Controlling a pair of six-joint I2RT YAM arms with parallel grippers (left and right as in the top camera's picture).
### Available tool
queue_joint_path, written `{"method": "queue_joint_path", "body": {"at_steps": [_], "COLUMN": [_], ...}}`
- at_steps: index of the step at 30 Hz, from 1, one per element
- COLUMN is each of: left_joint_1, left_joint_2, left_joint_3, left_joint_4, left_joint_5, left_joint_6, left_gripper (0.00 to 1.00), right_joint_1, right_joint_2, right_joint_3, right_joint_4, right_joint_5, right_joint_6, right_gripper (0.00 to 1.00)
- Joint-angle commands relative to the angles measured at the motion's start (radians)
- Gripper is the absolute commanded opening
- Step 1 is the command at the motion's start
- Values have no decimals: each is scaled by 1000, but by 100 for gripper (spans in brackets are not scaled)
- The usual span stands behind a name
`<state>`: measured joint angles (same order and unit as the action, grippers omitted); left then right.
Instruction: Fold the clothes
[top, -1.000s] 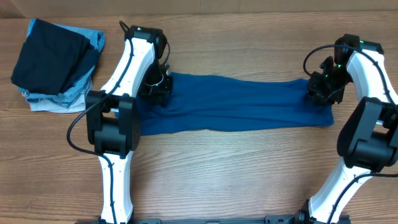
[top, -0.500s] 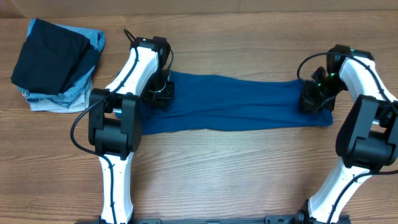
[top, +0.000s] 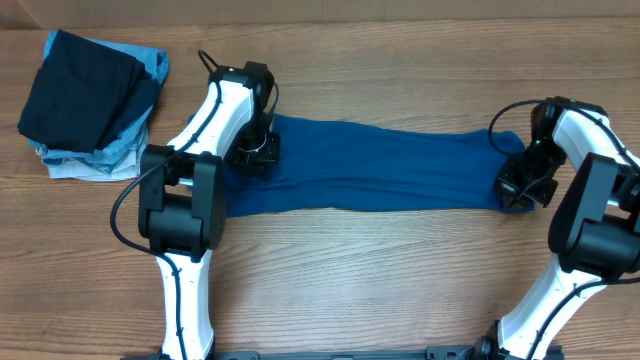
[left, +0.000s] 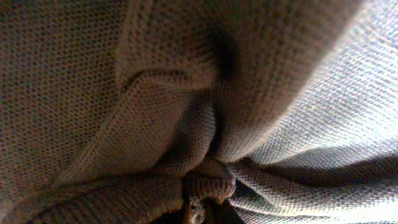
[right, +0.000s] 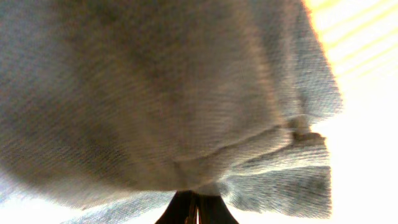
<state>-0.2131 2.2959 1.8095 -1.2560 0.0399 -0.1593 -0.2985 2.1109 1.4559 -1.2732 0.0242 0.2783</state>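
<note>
At the far left of a wooden surface, a black garment lies folded on top of pale blue garments. Next, the left pincer is clenched on the left end of a royal-blue T-shirt, with fabric bunched at its tips. The T-shirt lies stretched in a long band across the middle of the surface, between the two arms. At its right end, the right pincer is clenched on a pinch of the same cloth.
</note>
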Motion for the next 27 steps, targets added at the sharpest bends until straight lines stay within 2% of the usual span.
{"method": "queue_joint_path", "body": {"at_steps": [1, 4, 7, 8, 9, 10, 11, 12, 14, 15, 16, 17, 18, 19, 22, 27], "left_joint_1": [3, 3, 3, 3, 3, 3, 4, 4, 8, 17, 27, 40, 59, 71, 102, 103], "left_joint_2": [32, 32, 32, 32, 32, 32, 32, 32, 32, 32, 32, 32, 32, 32, 32, 32], "left_joint_3": [-33, 13, 148, 224, 285, 351, 402, 446, 486, 494, 492, 480, 457, 437, 340, 146], "left_joint_4": [46, 47, -26, -68, -101, -133, -155, -180, -216, -233, -250, -256, -259, -254, -221, -81], "left_joint_5": [-66, -65, -65, -65, -65, -59, -40, -23, -54, -88, -104, -103, -103, -102, -98, -98], "left_joint_6": [-21, -21, -21, -21, -21, -21, -21, -21, -21, -33, -49, -50, -53, -60, -89, -88], "left_gripper": [8, 8, 13, 19, 31, 58, 75, 81, 81, 79, 73, 45, 11, 5, 4, 4], "right_joint_1": [-11, -10, -10, -10, -10, -10, -10, -10, -10, -9, -3, 10, 27, 43, 116, 215], "right_joint_2": [0, 0, 0, 0, 0, 0, 0, 0, 0, 0, 0, 0, 0, 0, 1, 6], "right_joint_3": [12, 150, 241, 257, 261, 261, 261, 261, 261, 261, 261, 261, 261, 261, 253, 198], "right_joint_4": [2, -85, -119, -124, -124, -124, -121, -119, -90, -72, -54, -24, -1, 17, 51, 102], "right_joint_5": [79, 47, -17, -37, -45, -50, -52, -60, -147, -201, -251, -274, -273, -273, -272, -261], "right_joint_6": [32, 33, 31, 29, 27, 21, 5, 2, -79, -130, -192, -238, -264, -293, -366, -365], "right_gripper": [4, 4, 4, 5, 6, 8, 12, 15, 21, 25, 25, 23, 10, 6, 4, 4]}}
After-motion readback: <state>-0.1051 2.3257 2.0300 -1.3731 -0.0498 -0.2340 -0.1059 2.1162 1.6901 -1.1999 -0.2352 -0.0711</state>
